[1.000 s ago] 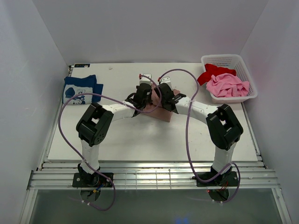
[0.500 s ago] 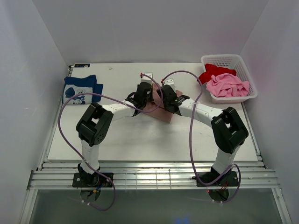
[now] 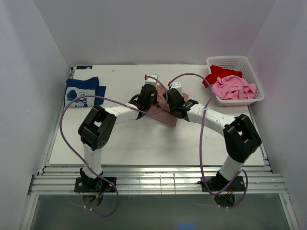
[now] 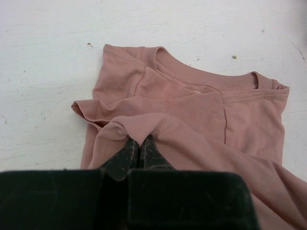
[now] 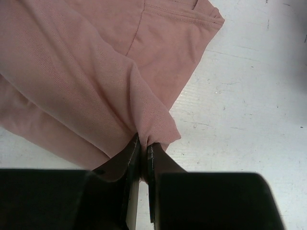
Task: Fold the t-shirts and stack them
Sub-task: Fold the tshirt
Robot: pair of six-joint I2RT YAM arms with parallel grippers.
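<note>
Entry one, left gripper (image 4: 139,151): clenched, tips pressed together on a raised pinch of the pink-tan t-shirt (image 4: 192,105) at its near left edge. Entry two, right gripper (image 5: 142,153): likewise clenched, nipped on a tented fold at the shirt's near right edge, nothing else touched. Held the cloth lifted slightly at both pinches; lay otherwise flat on the table (image 3: 144,143), in the middle toward the far side, collar away from the arms, sides seemingly turned inward, print not visible. Judged as step in hand: a fold of this shirt, near part gripped at two points for carrying toward the collar. Called next for a matched travel of both arms up and over, edges kept level, release only once the fold sat square; risked a skewed fold if one side led. Recorded beyond: navy t-shirt (image 3: 84,91), folded, white print up, at the far left, well apart, judged the start of the stack. Recorded at far right: white basket (image 3: 235,61), red t-shirt (image 3: 218,73) and bright pink t-shirt (image 3: 233,87) heaped inside, not yet folded.
</note>
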